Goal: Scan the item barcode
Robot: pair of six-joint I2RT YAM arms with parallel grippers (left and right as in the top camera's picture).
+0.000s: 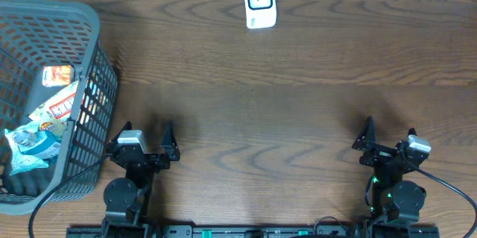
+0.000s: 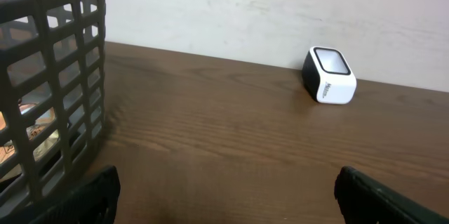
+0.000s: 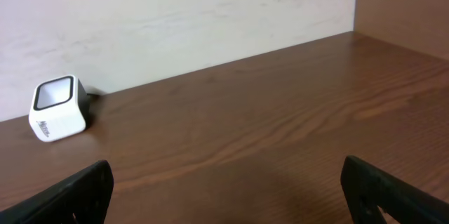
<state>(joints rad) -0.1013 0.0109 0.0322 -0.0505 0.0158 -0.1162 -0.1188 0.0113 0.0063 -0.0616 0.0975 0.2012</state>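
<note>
Beyond the right wrist's view, packets (image 1: pixel 56 109) lie in the basket (image 1: pixel 91 17)

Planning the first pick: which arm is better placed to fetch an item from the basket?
Left, probably. The left gripper sits open right beside the basket holding the packets; the right gripper, also open, is across the table.

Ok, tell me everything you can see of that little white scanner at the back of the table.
The scanner is a small white box with rounded corners, plastic by its look. Its upward-slanting face holds a pale window framed in black. Its back is dark, and dark lettering, too small to read, runs along one white side. It sits on the wooden table near the far edge, close to the wall. Nothing but the table is seen touching it.
</note>
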